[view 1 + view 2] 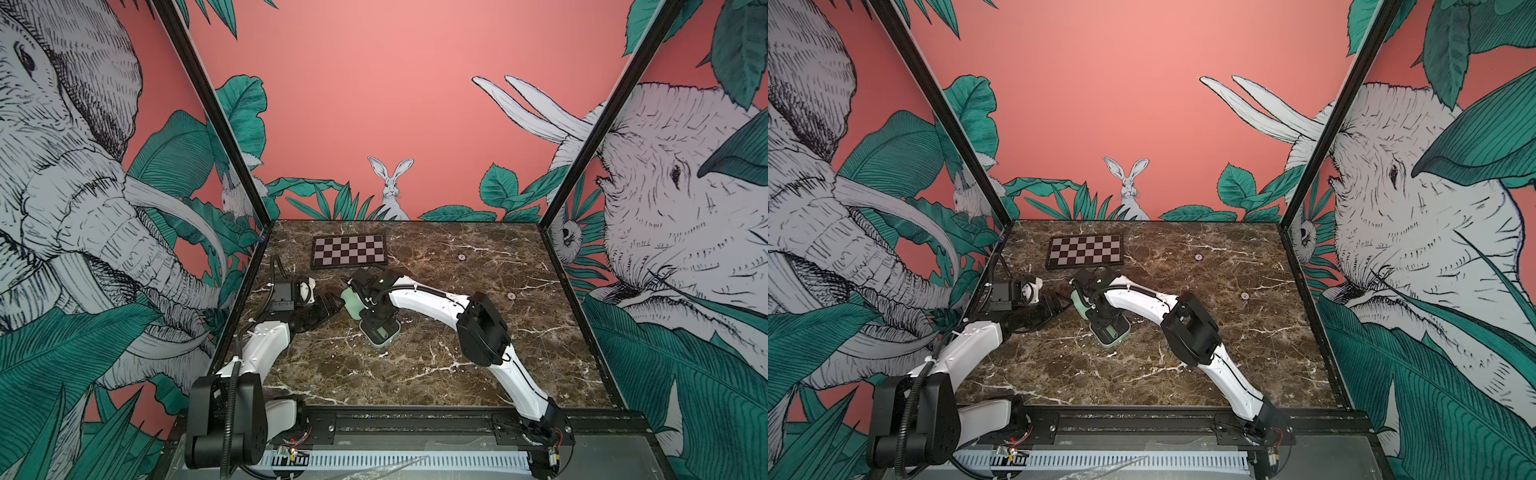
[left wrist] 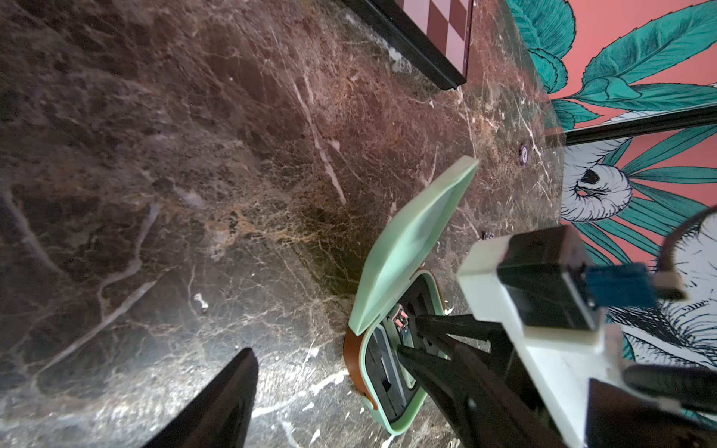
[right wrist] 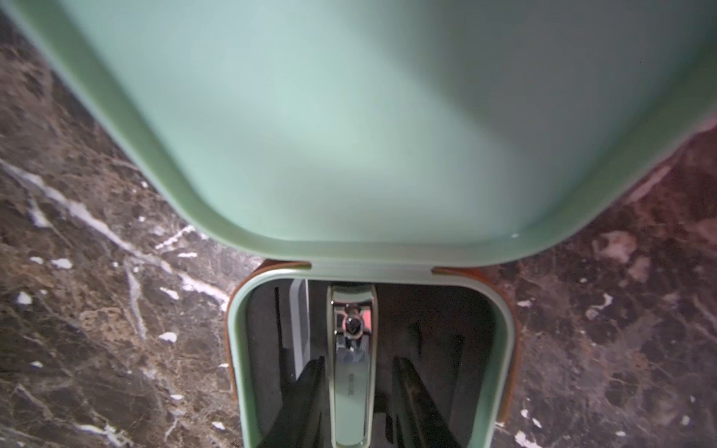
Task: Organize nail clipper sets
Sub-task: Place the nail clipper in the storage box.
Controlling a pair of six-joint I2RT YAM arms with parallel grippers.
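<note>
The mint-green case of the nail clipper set [image 1: 384, 338] [image 1: 1115, 337] lies open at mid-table, its lid [image 2: 411, 240] [image 3: 368, 116] standing up. A metallic and pale-green nail clipper [image 3: 353, 368] rests in the dark tray, and beside it lies a flat grey tool [image 3: 300, 322]. My right gripper [image 3: 357, 362] [image 1: 375, 322] reaches down into the case. Its fingers [image 3: 407, 388] straddle the clipper, slightly open, with a gap on one side. My left gripper [image 1: 330, 305] [image 1: 1054, 305] hovers open just left of the lid, holding nothing. One of its fingers [image 2: 229, 395] shows above bare marble.
A brown-and-pale checkerboard [image 1: 349, 249] [image 1: 1086, 249] lies flat at the back, left of centre. Two small round discs [image 1: 461, 257] [image 1: 510, 296] sit on the marble table [image 1: 415, 374] to the right. Patterned walls close in three sides.
</note>
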